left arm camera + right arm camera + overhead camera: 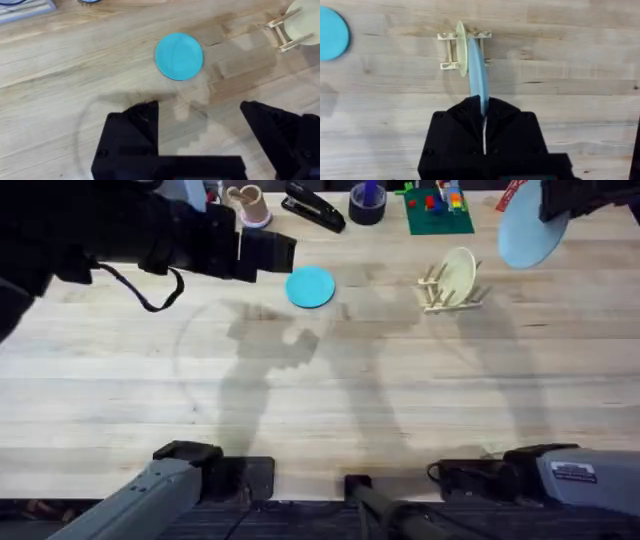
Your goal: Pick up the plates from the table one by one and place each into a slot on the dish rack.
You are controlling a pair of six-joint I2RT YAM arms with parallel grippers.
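A teal plate [311, 286] lies flat on the wooden table [330, 400], left of the dish rack [452, 288]. My left gripper [275, 252] hovers just left of the teal plate; in the left wrist view it [200, 120] is open, with the plate [178, 56] beyond its fingers. My right gripper [560, 205] is raised at the far right and is shut on the pale-blue plate [530, 232]. In the right wrist view that plate [477, 75] is held edge-on, in line with the rack [451, 50]. The rack holds a cream plate [461, 47] upright.
Along the far edge stand a beige cup [250, 205], a black stapler [313, 207], a dark round tub [367, 202] and a green baseplate with bricks [437, 210]. A clear tray corner [25, 7] lies past the teal plate.
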